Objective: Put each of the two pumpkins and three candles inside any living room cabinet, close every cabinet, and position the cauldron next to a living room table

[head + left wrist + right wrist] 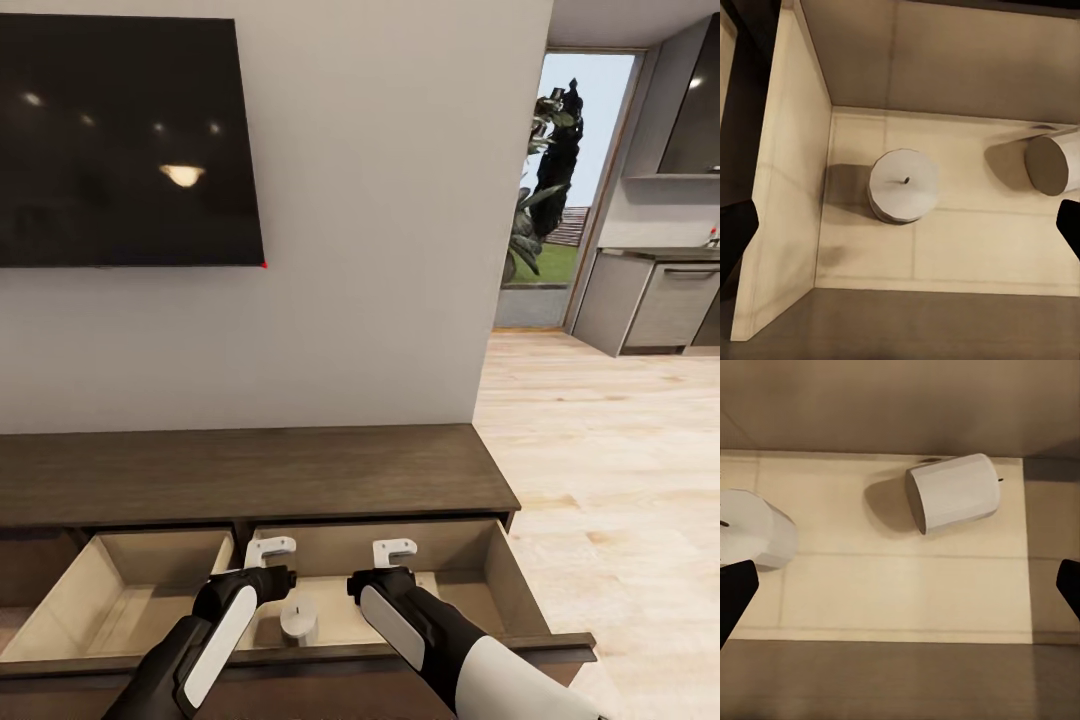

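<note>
— Beige drawer floor lies under both grippers. The left gripper [270, 549] and the right gripper [394, 550] hang over the open right drawer [505, 585], both spread wide, holding nothing.

— And the candles?

— One candle [904, 185] stands upright below the left gripper, near the drawer's side wall. A second candle [954, 493] lies on its side below the right gripper, close to the back wall.

— Any room?

— Bare floor between them. The left drawer [60, 600] is open too. Behind is the cabinet [250, 472] top, then the wall with a TV [120, 140].
</note>
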Motion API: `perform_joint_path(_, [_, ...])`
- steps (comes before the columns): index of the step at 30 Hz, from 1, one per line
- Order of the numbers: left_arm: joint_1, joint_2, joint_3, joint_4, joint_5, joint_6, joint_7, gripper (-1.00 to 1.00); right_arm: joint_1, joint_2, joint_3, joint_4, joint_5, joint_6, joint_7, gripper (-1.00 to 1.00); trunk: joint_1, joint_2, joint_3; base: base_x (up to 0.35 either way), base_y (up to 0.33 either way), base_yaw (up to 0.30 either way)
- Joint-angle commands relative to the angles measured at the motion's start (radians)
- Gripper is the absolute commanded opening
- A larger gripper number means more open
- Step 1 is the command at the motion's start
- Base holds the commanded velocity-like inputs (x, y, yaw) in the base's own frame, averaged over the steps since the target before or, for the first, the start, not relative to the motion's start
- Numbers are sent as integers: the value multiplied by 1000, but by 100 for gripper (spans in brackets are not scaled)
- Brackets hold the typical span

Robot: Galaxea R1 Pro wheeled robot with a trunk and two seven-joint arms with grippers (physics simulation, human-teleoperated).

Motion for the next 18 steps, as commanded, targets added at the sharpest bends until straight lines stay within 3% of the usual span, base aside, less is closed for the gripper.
perform_joint_path(1, [-1, 1, -3, -1, 10, 1, 10, 100, -1, 0, 3, -1, -4, 3, -7, 100, 0, 0, -1, 0, 0, 0])
perform_joint_path(18, [-5, -1, -4, -7, 11, 15, 10, 100, -1, 0, 2, -1, -14, 3, -6, 100, -65, 119, 52, 0, 0, 0])
